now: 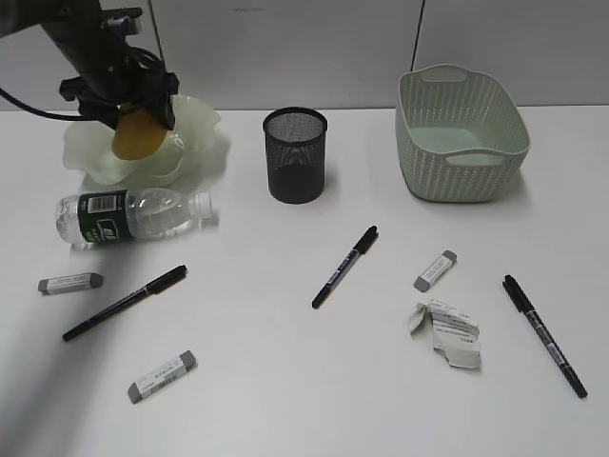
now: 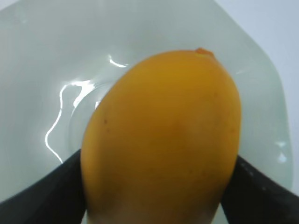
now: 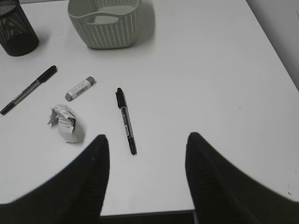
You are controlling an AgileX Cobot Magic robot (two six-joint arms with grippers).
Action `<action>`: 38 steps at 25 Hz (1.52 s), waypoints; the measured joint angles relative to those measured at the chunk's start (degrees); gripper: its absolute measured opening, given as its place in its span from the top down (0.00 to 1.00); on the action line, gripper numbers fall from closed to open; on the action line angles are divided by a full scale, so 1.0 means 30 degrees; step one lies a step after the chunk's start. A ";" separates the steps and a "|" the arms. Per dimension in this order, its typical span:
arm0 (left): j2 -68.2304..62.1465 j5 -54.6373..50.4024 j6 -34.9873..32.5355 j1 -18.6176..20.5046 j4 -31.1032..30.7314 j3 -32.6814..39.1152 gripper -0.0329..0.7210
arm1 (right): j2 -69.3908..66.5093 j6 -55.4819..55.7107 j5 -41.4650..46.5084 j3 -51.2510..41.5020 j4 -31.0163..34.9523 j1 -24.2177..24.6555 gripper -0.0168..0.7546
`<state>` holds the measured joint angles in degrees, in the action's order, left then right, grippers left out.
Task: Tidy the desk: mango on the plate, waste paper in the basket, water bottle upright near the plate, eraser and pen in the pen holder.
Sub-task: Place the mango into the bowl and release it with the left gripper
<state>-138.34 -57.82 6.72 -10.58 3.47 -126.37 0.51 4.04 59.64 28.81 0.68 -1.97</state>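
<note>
White desk filled the exterior view, backed by pale wall panels. At its far left corner the plate sat under the left gripper, whose open jaws straddled the mango in the dish. In front of the plate the bottle lay on its side, cap toward the middle. Near the far edge stood the pen holder at the centre and the basket toward the right. Three pens lay flat: one near the left edge, one mid-desk, one toward the right edge. Three erasers lay apart: at the left edge, toward the near edge, and right of centre, with the paper just in front of that last one. From the left wrist, the mango filled the view, resting between two dark fingers in the plate's glossy hollow. From the right wrist, the right gripper hung spread and empty over the desk's near edge; beyond it lay a pen, the paper, an eraser and a second pen, with the basket and holder at the far edge.
</note>
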 joint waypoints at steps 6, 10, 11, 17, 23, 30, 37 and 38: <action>-0.0151 0.0255 0.0000 0.0195 -0.0042 -0.0153 0.16 | 0.0000 0.0000 0.0000 0.0000 0.0000 0.0000 0.43; -0.0214 0.0255 0.0000 0.0211 -0.0042 -0.0168 0.16 | 0.0000 0.0000 0.0000 0.0000 0.0000 0.0000 0.43; -0.0214 0.0255 0.0000 0.0211 -0.0042 -0.0168 0.16 | 0.0000 0.0000 0.0000 0.0000 0.0000 0.0000 0.43; -0.0214 0.0198 0.0000 0.0211 -0.0023 -0.0168 0.16 | 0.0000 0.0000 0.0000 0.0000 0.0000 0.0000 0.43; -0.0214 0.0138 0.0000 0.0211 -0.0023 -0.0168 0.16 | 0.0000 0.0000 0.0000 0.0000 0.0000 0.0000 0.43; -0.0279 -0.0304 0.0287 0.0211 -0.0362 -0.0168 0.15 | 0.0000 0.0000 0.0000 0.0000 0.0000 0.0000 0.43; -0.0356 -0.0376 0.0436 0.0211 -0.1155 -0.0168 0.14 | 0.0000 0.0000 0.0000 0.0000 0.0000 0.0000 0.43; -0.0356 -0.0376 0.0434 0.0211 -0.1155 -0.0168 0.15 | 0.0000 0.0000 0.0000 0.0000 0.0000 0.0000 0.43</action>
<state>-139.41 -58.95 8.02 -9.94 0.00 -126.88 0.51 4.04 59.64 28.81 0.68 -1.97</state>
